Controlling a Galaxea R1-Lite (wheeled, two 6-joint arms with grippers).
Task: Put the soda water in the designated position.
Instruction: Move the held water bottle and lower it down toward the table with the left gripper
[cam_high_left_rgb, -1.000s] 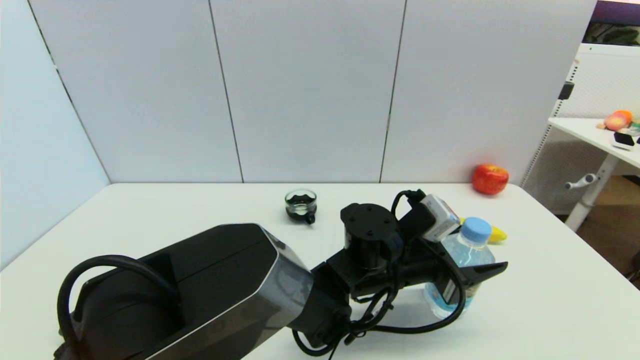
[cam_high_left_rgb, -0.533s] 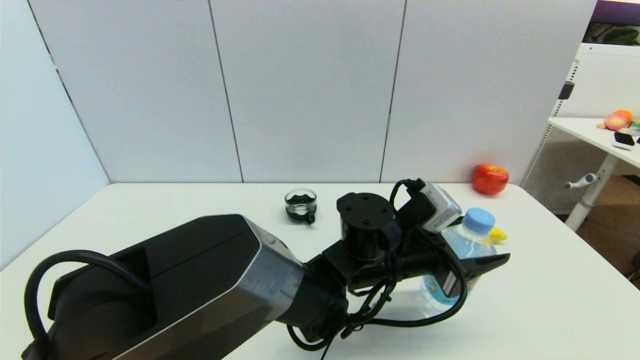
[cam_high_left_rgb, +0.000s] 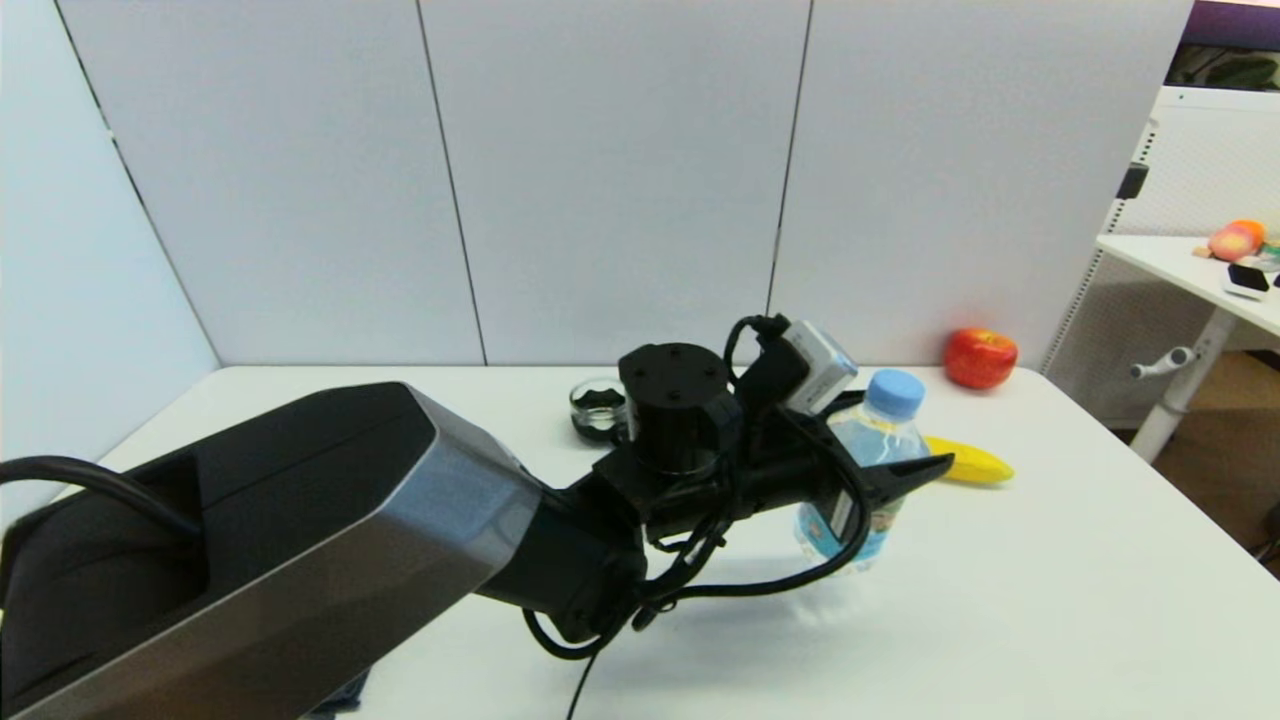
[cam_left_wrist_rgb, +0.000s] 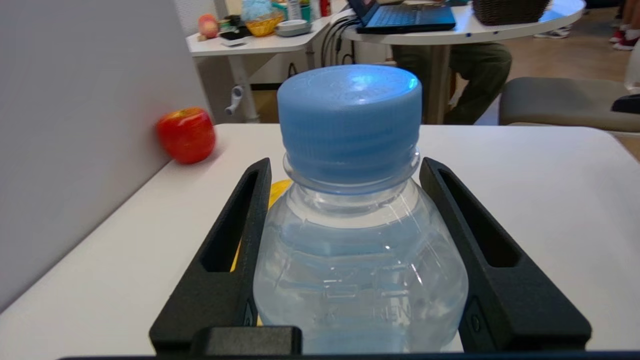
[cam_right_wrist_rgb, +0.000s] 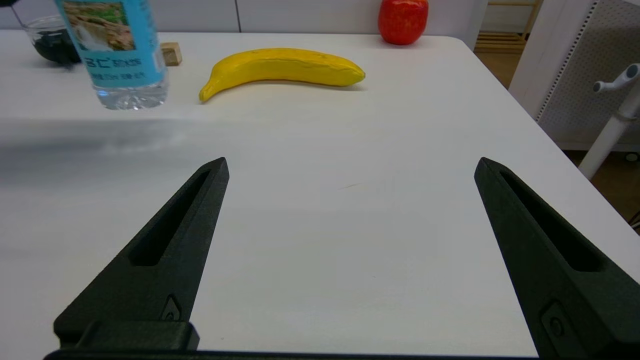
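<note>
The left gripper (cam_high_left_rgb: 880, 480), right of frame centre in the head view, is clamping its tapered matte-black fingers (cam_left_wrist_rgb: 225, 260) against the shoulders of the soda water (cam_high_left_rgb: 862, 470), a clear ribbed plastic bottle with a ridged light-blue cap. The right wrist view is showing the bottle's base, which is hanging clear of the smooth white table (cam_right_wrist_rgb: 320, 210), left of a glossy yellow banana (cam_right_wrist_rgb: 282, 70). The right gripper (cam_right_wrist_rgb: 350, 170) is resting low with its fingers spread wide, grasping nothing. A red apple (cam_high_left_rgb: 980, 358) is sitting at the table's far edge.
</note>
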